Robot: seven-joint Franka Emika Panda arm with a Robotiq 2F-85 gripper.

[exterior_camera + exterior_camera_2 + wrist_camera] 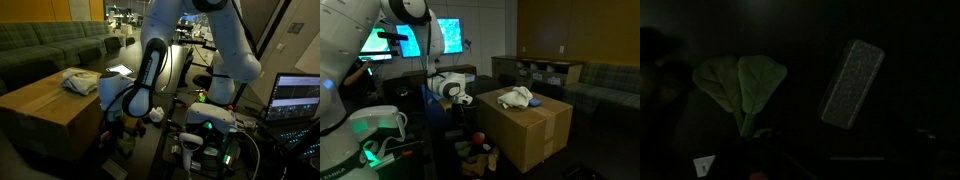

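Note:
My gripper [122, 122] hangs low beside a large cardboard box [45, 110], at the box's side facing the robot base; it also shows in an exterior view [463, 100]. Its fingers are dark and too small to tell whether they are open. The wrist view is very dark and the fingers do not show in it. It looks down on a green plant with two broad leaves [740, 85] and a grey speckled rectangular object [851, 83]. A crumpled white cloth [80, 80] lies on top of the box, apart from the gripper.
The box [525, 125] stands close to the arm. Small items [475, 155] lie on the table at its foot. A green sofa [40, 45] is behind it. Lit monitors [448, 35] and a laptop screen [297, 98] stand by the robot base.

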